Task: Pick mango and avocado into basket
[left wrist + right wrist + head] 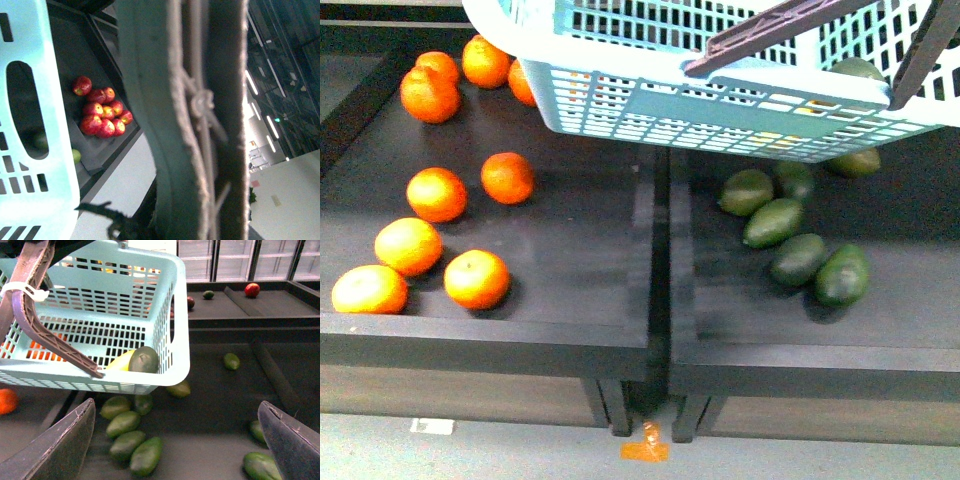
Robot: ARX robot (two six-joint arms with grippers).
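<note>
The light blue-green basket (620,100) hangs in the air over the back of the two trays, its brownish-purple handle (790,30) swung across the top. In the right wrist view the basket (177,315) holds the yellow mango (119,362) and the dark green avocado (145,359), lying side by side against its near wall. My left gripper (197,107) is shut on the basket; its handle fills the left wrist view and hides the grip itself, with the basket wall (30,125) beside it. My right gripper (180,440) is open and holds nothing, above the tray of loose avocados beside the basket.
Several oranges (437,194) lie on the left tray. Several green avocados (798,258) lie on the right tray, past a dark divider (658,250). A pile of red apples (102,117) shows on another shelf. A red fruit (252,289) sits on the back shelf.
</note>
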